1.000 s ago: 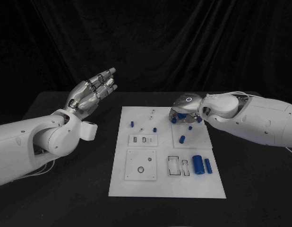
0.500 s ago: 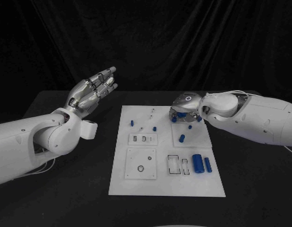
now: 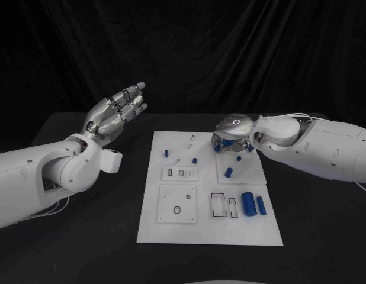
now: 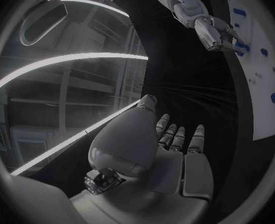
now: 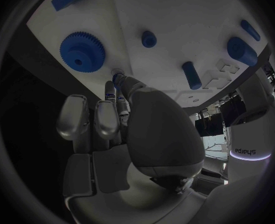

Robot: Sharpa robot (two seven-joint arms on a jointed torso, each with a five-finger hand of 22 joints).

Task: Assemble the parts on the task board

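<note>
While my left robot hand (image 3: 115,115) is raised clear of the bench (image 3: 80,236) with its fingers straight and apart and nothing in it, my right robot hand (image 3: 231,141) is down over the far right corner of the task board (image 3: 208,234), fingers curled toward a small blue part (image 5: 118,78) beside the blue gear (image 5: 82,51); I cannot tell whether it has a grip on it. Other blue parts lie spread over the board, among them a thick cylinder (image 3: 248,204) near its right edge
</note>
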